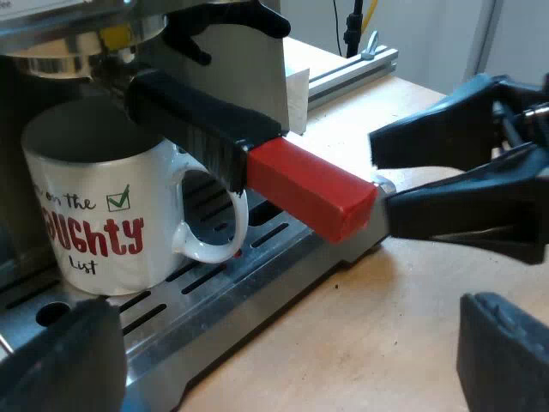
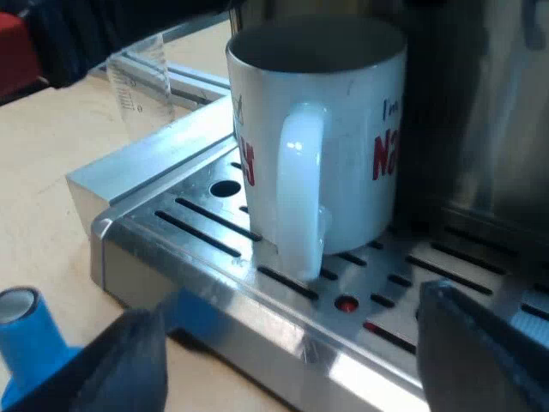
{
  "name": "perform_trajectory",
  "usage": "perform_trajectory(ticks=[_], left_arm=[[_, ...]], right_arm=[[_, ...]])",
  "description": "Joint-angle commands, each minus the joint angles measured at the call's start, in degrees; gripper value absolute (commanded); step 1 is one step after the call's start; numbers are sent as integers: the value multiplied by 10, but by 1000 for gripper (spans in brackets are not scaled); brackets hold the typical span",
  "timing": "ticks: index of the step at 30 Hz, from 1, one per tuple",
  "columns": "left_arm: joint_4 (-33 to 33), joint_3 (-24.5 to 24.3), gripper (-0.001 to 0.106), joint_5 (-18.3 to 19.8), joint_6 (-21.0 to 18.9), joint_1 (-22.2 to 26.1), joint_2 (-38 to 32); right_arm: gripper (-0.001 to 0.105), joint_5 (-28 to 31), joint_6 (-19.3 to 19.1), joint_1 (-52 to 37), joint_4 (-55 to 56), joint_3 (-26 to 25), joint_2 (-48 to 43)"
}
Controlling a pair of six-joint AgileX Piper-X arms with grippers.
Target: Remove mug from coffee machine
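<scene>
A light wooden table (image 1: 412, 326), an aluminium rail (image 1: 352, 73) at its edge, a plain pale wall (image 1: 429, 34) beyond.

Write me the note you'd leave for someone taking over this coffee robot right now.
Left pincer: open, holding nothing, facing the red end of the holder.
Right pincer: open, holding nothing, facing the mug's handle, not touching it.
Mug: upright on the drip tray, under the locked holder, whose red end sticks out.
Done: nothing yet; the mug is ungrasped.
Left: grip the mug, lift it, take it clear of the tray.
</scene>
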Motion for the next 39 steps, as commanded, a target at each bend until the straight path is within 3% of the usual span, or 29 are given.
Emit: perform_trajectory(ticks=[1,7,13,24,26,39], left_arm=[[-10,-2,80,3,-2,-3,-1],[-10,-2,80,3,-2,-3,-1],[-10,-2,80,3,-2,-3,-1],[-10,-2,80,26,-2,-3,-1],[-10,-2,80,26,-2,-3,-1],[-10,-2,80,28,-2,-3,-1]], right_arm=[[63,8,-3,0,-14,-16,14],[63,22,0,0,-14,-70,84],[63,45,47,0,-53,-107,152],[63,61,47,0,-80,-156,221],[63,88,47,0,-77,-189,241],[63,93,47,-1,-64,-225,267]])
